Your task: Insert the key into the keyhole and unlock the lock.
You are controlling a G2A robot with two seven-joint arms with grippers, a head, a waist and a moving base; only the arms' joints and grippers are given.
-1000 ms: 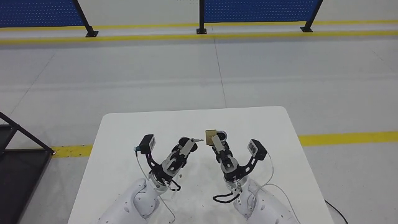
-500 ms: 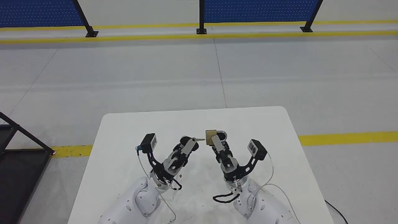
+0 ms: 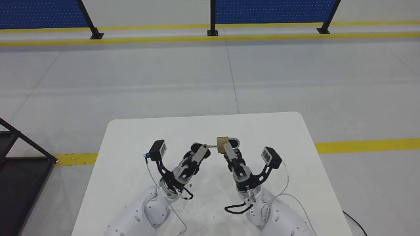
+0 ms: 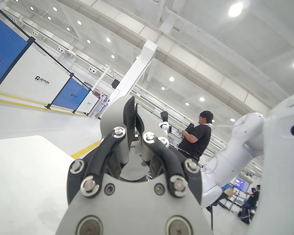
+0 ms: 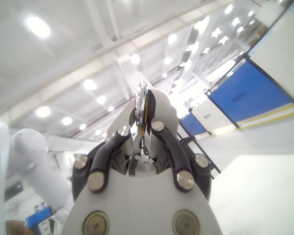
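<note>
lock (image 3: 222, 139) pinched by right gripper (image 3: 228, 147), key (image 3: 208, 147) by left gripper (image 3: 199, 149); white table (image 3: 275, 131), grey floor (image 3: 197, 78).

White table (image 3: 131, 144), blue barriers (image 3: 275, 0) behind

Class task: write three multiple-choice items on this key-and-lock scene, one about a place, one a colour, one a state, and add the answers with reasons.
1. Where is the lock?
A. In the right gripper, above the table.
B. Flat on the table's corner.
C. On the floor.

2. What colour is the lock's body?
A. Red.
B. Brass yellow.
C. Black.

3. How is the left gripper?
A. Wide open.
B. Shut on the key.
C. Shut on a cloth.

Answers: 1 A, the right wrist view shows it between the pads; 2 B, it shows yellow from above; 3 B, the key juts from it toward the lock.
</note>
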